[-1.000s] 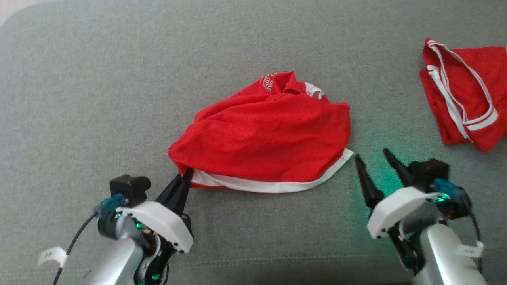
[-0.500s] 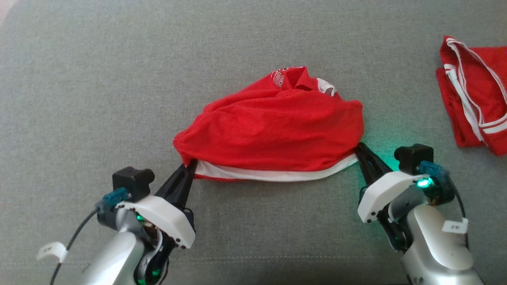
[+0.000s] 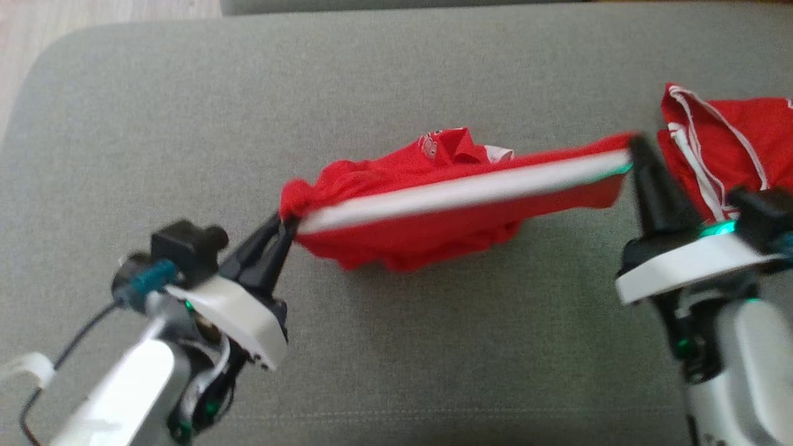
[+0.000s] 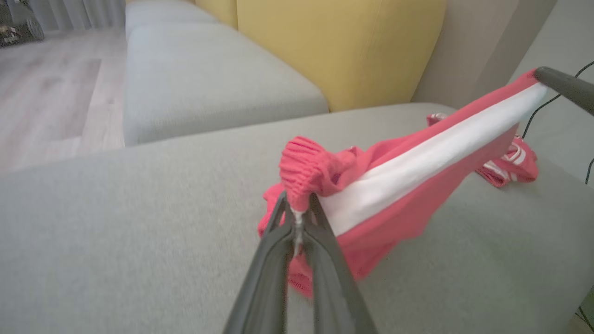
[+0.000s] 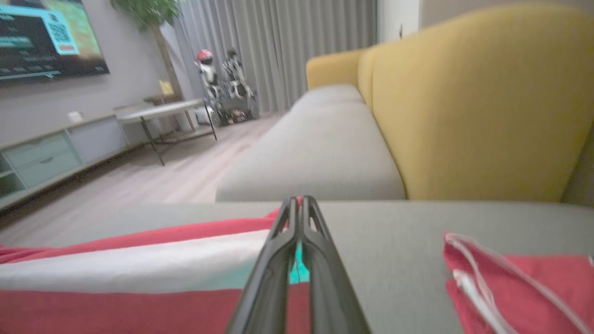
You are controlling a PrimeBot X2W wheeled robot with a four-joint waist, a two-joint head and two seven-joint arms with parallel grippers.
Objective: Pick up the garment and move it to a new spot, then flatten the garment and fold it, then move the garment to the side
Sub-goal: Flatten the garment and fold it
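I'm looking at a grey sofa seat (image 3: 396, 62), a yellow backrest (image 5: 464, 93), pale wood floor (image 4: 46, 93) and grey curtains (image 5: 287, 37).

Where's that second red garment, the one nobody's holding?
The spare garment lies at the head view's far right on the grey cushion, beside the right pincer.

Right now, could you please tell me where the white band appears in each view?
Head view: white band crosses the middle, rising rightward.
Left wrist view: band runs centre to upper right.
Right wrist view: band lies lower left.
Shared landmark: the other red garment.
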